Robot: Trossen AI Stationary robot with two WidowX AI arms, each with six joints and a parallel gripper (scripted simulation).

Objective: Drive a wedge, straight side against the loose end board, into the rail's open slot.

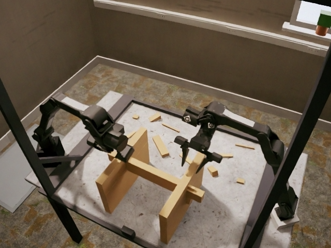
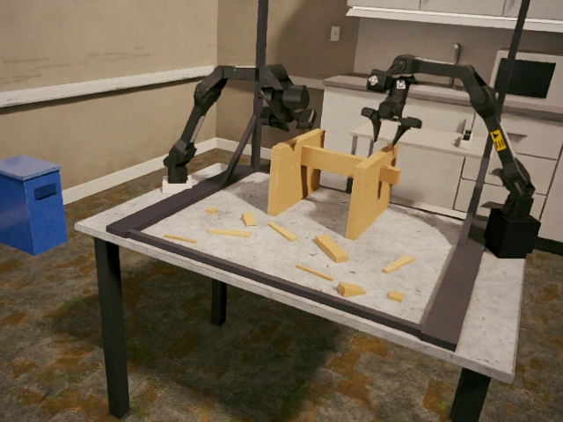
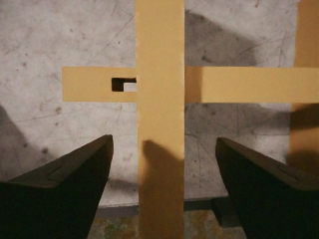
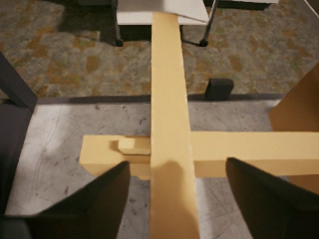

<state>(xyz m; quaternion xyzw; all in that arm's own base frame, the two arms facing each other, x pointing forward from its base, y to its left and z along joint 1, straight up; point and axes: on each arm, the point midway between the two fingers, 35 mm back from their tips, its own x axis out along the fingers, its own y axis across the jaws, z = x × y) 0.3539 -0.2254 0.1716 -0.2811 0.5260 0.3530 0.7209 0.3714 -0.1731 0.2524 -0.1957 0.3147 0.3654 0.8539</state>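
Observation:
The loose end board (image 1: pixel 117 190) (image 2: pixel 363 200) (image 3: pixel 159 50) stands upright around the rail (image 1: pixel 152 173) (image 3: pixel 249 85). The open slot (image 3: pixel 118 85) shows in the rail end, partly covered by the board. A darker stretch of rail shows on the board's inner side. My left gripper (image 2: pixel 384 141) (image 3: pixel 164 143) is open and empty above this board, a jaw either side. The other board (image 1: pixel 175 213) (image 2: pixel 286 181) (image 4: pixel 169 90) stands with a wedge (image 4: pixel 135 145) in its slot. My right gripper (image 1: pixel 190 168) (image 4: pixel 177 165) is open and empty above it. A slim wedge (image 2: pixel 398 263) (image 1: pixel 131 134) lies loose.
Several pieces lie on the table on the side nearer the exterior camera, among them a long thick block (image 1: pixel 160 146) (image 2: pixel 331 248), a thin strip (image 1: pixel 170 127) (image 2: pixel 314 271) and a short block (image 1: pixel 213 171) (image 2: pixel 247 219). A dark frame (image 2: pixel 290 294) edges the table.

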